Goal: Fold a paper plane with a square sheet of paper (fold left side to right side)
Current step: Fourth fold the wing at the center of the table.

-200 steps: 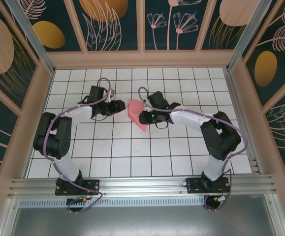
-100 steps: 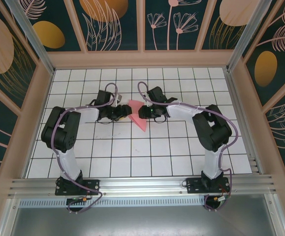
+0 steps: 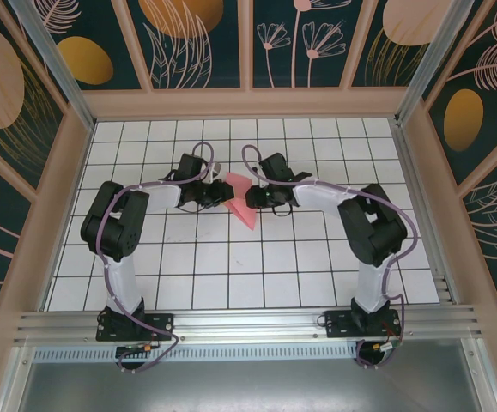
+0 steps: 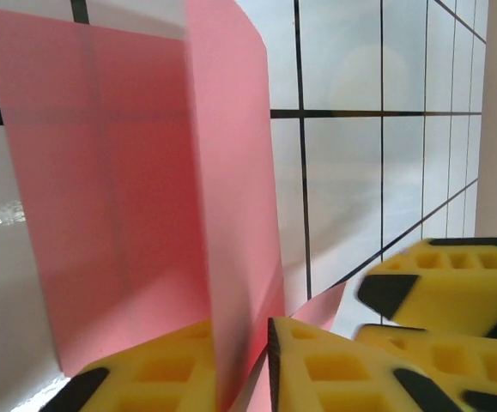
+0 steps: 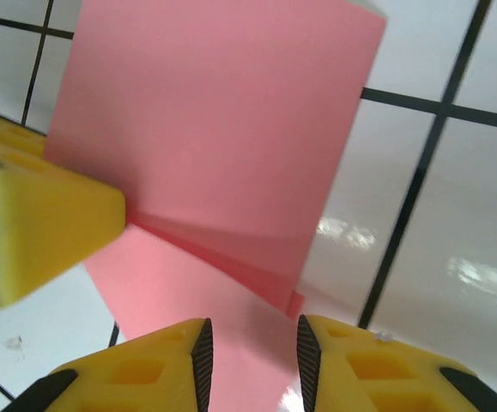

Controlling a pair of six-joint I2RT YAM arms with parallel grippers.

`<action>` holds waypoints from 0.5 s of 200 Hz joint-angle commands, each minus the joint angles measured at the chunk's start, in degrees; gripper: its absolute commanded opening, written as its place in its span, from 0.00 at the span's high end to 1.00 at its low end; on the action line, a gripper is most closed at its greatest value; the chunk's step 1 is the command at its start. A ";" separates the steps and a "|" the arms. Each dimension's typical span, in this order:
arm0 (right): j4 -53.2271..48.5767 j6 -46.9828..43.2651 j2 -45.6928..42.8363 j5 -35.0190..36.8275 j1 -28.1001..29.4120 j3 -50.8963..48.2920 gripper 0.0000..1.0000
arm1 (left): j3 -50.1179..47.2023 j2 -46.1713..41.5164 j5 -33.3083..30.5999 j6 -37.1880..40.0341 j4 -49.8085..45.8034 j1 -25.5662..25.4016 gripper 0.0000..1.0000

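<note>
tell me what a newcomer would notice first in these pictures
The salmon-pink sheet stands out, partly raised off the white grid table near its middle, with both black arms bent in towards it. In the left wrist view the left gripper pinches an upright part of it. In the right wrist view the right gripper hangs over the flat part, jaws apart.

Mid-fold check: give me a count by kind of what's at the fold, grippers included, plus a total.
pink paper sheet: 1
grippers: 2 (left gripper, right gripper)
Total: 3
</note>
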 commanded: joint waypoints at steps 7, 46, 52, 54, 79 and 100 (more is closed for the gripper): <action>-0.31 -2.72 -6.60 6.99 2.10 -2.00 0.61 | 0.74 -0.84 -0.87 -0.51 -0.39 -0.28 0.82; 4.63 1.32 -7.05 17.12 10.03 -7.33 0.57 | 0.97 -1.22 -1.10 -1.94 -0.17 -1.02 0.84; 4.78 1.86 -6.39 18.14 10.67 -7.31 0.56 | 1.12 -1.23 -1.07 -1.95 -0.19 -1.13 0.84; 4.78 2.03 -6.08 18.40 10.85 -7.25 0.56 | 1.16 -1.22 -1.07 -1.93 -0.29 -1.24 0.84; 4.49 2.67 -2.64 21.20 12.94 -5.96 0.55 | 1.52 -1.27 -1.20 -1.84 -0.79 -1.40 0.84; 3.82 2.49 -0.56 22.85 14.05 -4.86 0.53 | 1.52 -1.44 -1.41 -1.80 -1.17 -1.40 0.84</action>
